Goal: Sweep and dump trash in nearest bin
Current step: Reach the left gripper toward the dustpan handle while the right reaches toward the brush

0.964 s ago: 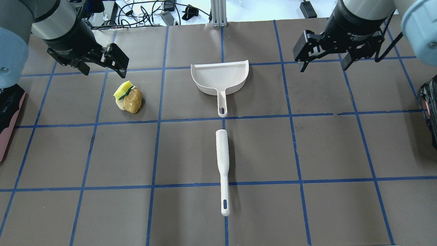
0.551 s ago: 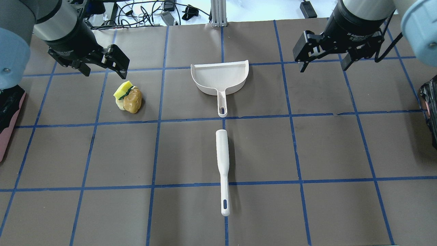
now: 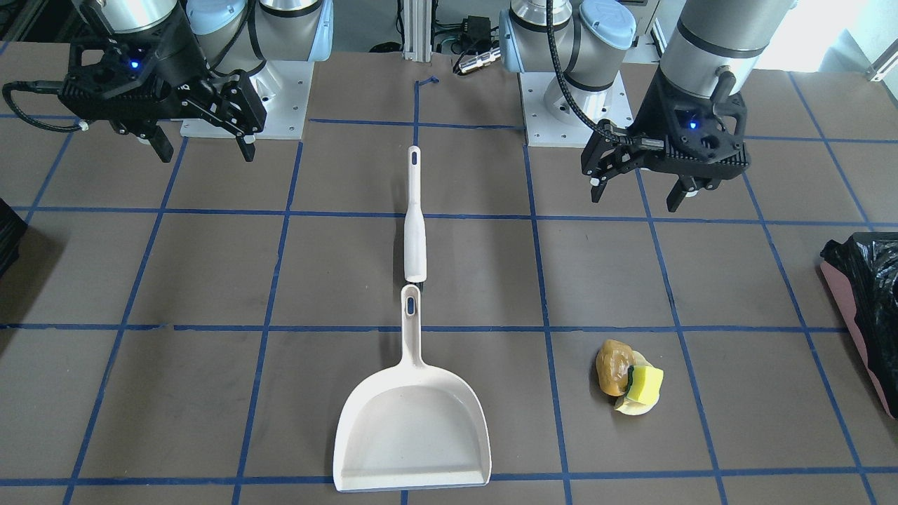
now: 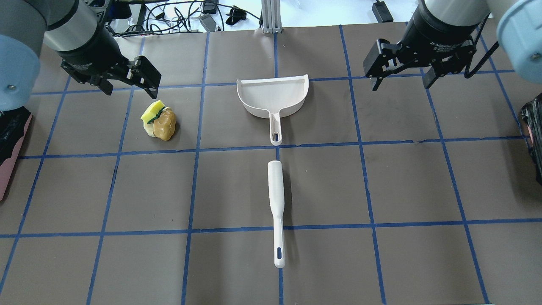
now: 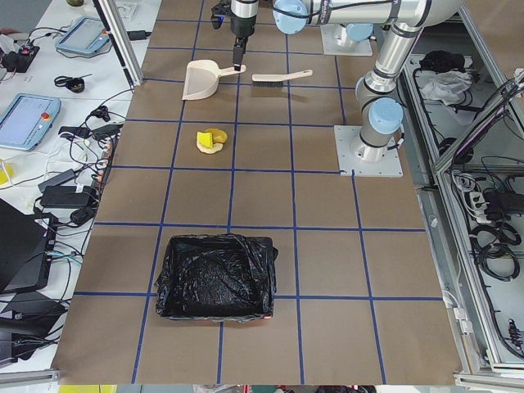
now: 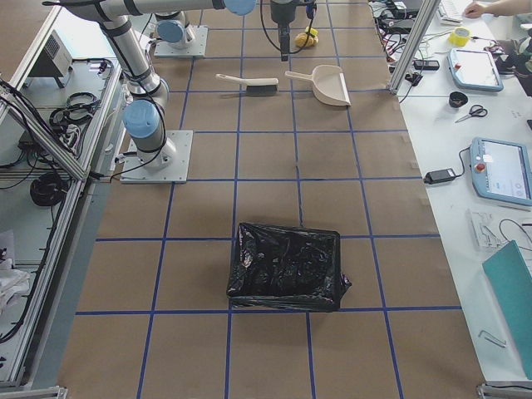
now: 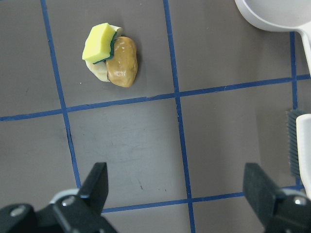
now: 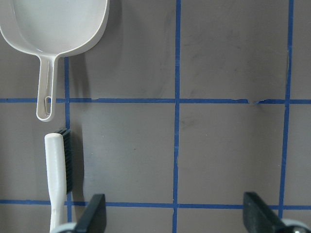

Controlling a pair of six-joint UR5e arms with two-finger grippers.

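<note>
The trash (image 4: 159,123), a brownish lump with a yellow, green-edged sponge and pale peel, lies on the table's left side; it also shows in the left wrist view (image 7: 109,60) and the front view (image 3: 628,379). My left gripper (image 4: 129,87) hovers open and empty just beyond it. My right gripper (image 4: 401,82) hovers open and empty over the far right. A bin (image 4: 10,140) with a pink side and a black bag sits at the left edge, large in the left view (image 5: 217,277). Another black-bagged bin (image 4: 534,131) sits at the right edge.
A white dustpan (image 4: 273,97) lies at the table's centre, handle toward the robot. A white brush (image 4: 276,203) lies in line with it, closer to the robot. Blue tape lines grid the brown table. Cables and devices lie beyond the far edge.
My left gripper has barely moved. The trash, dustpan, brush and right gripper have not moved.
</note>
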